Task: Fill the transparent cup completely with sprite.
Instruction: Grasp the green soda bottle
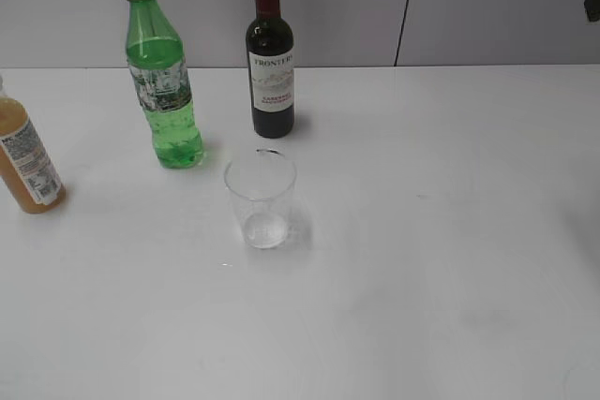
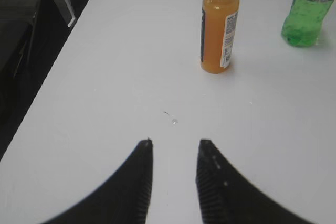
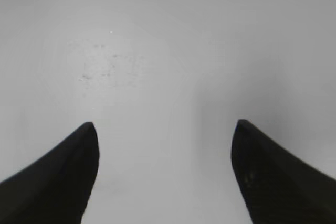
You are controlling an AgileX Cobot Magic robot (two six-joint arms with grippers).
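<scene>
Nearest the exterior camera stands the transparent cup (image 1: 261, 200), empty, on the white table (image 1: 450, 259). From left to right behind it: orange juice bottle (image 1: 26, 161), green sprite bottle (image 1: 161, 77) capped, dark wine bottle (image 1: 270, 55). Left gripper (image 2: 175, 150) hovers partly spread and empty; right gripper (image 3: 165, 129) spreads wide over bare table. Grasping the sprite mid-body, below the shoulder, would likely keep the pour steady.

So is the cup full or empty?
Empty. The cup stands upright and you can see straight through to its base; no liquid shows.
</scene>
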